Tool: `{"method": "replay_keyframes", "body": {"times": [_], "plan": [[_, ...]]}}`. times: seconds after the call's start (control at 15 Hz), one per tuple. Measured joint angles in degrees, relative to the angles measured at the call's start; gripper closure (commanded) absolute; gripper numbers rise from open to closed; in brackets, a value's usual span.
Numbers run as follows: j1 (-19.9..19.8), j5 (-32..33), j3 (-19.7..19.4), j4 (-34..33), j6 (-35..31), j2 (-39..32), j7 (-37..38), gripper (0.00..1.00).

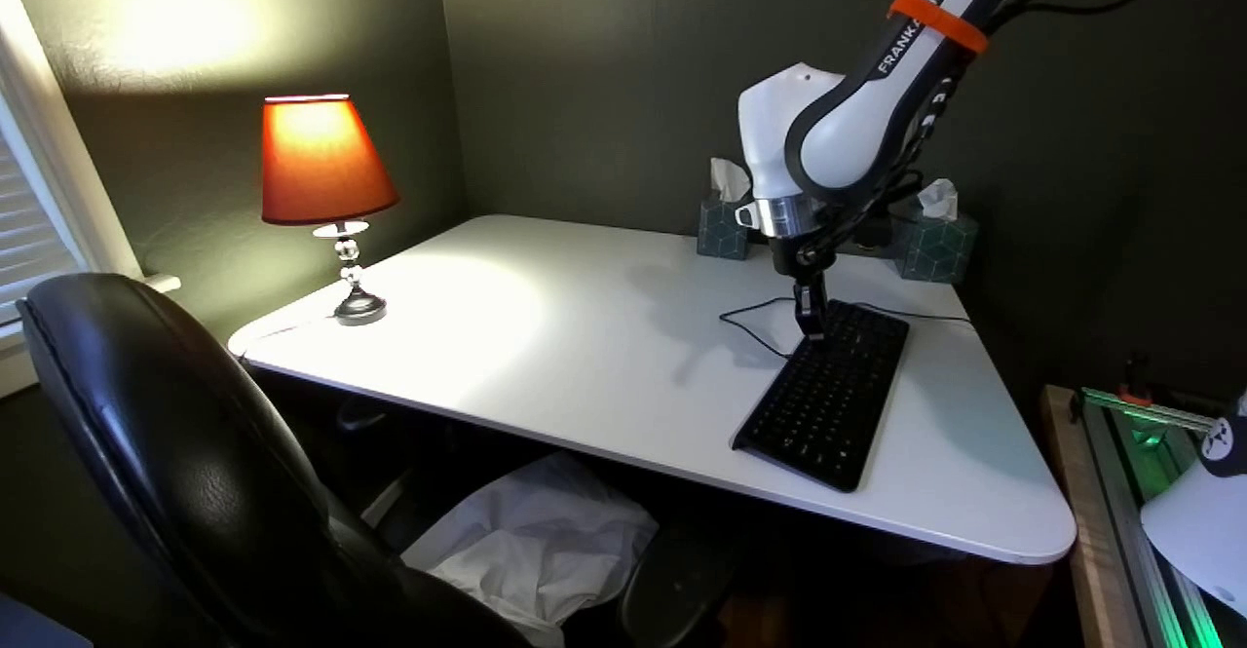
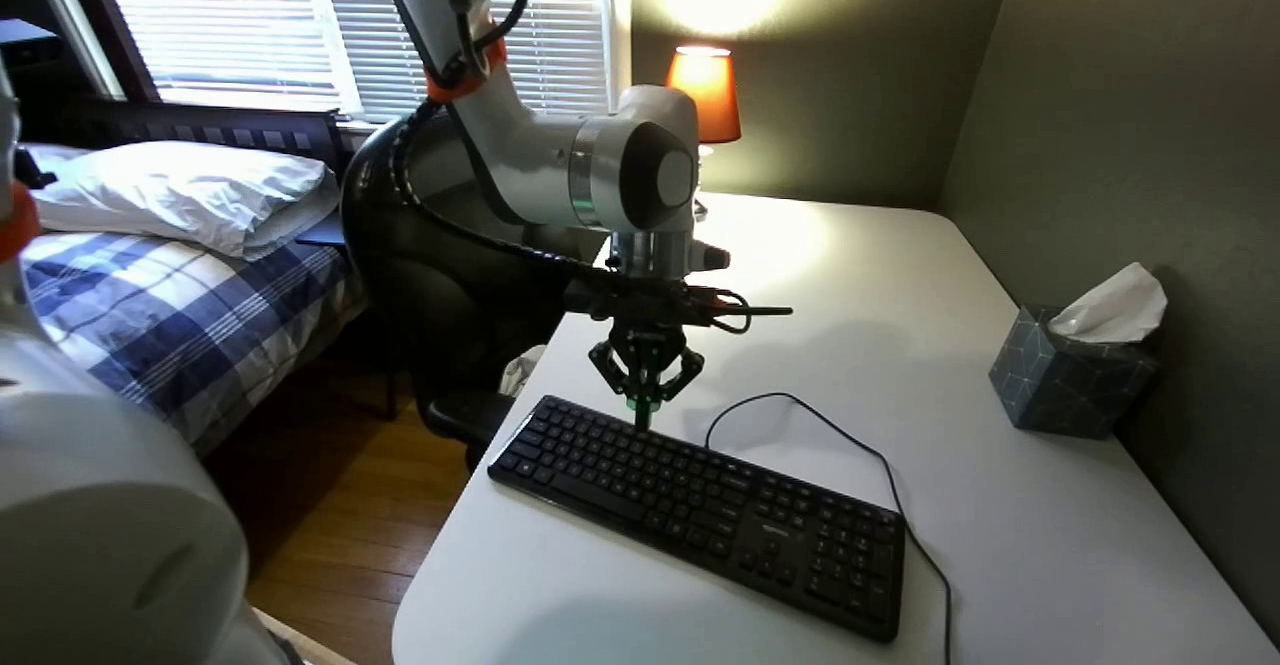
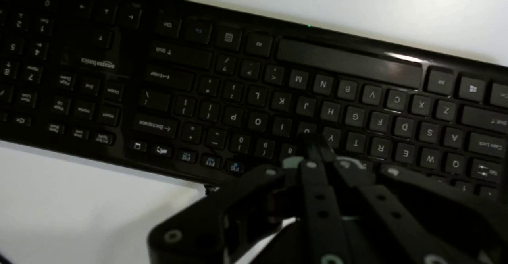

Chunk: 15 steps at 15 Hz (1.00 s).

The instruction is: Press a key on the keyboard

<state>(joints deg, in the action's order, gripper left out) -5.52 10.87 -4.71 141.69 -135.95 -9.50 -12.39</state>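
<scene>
The black keyboard lies flat on the white desk in both exterior views, and its rows of keys show in an exterior view. A thin black cable runs from its back edge. In the wrist view the keyboard appears upside down and fills most of the picture. My gripper points down with its fingers shut together and nothing between them. Its tips are at the keyboard's back rows, over the U key and the number row beside 8. The tips do not touch a key.
Tissue boxes stand at the desk's wall side, one left of the arm and one right of it. A lit orange lamp stands at the far end. A black chair stands by the desk's edge.
</scene>
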Motion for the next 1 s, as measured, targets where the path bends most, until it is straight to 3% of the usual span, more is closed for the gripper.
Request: {"method": "replay_keyframes", "body": {"times": [1.0], "plan": [[-0.44,-0.01,-0.01,-3.90,0.00,-5.87,-2.04,1.00]]}}
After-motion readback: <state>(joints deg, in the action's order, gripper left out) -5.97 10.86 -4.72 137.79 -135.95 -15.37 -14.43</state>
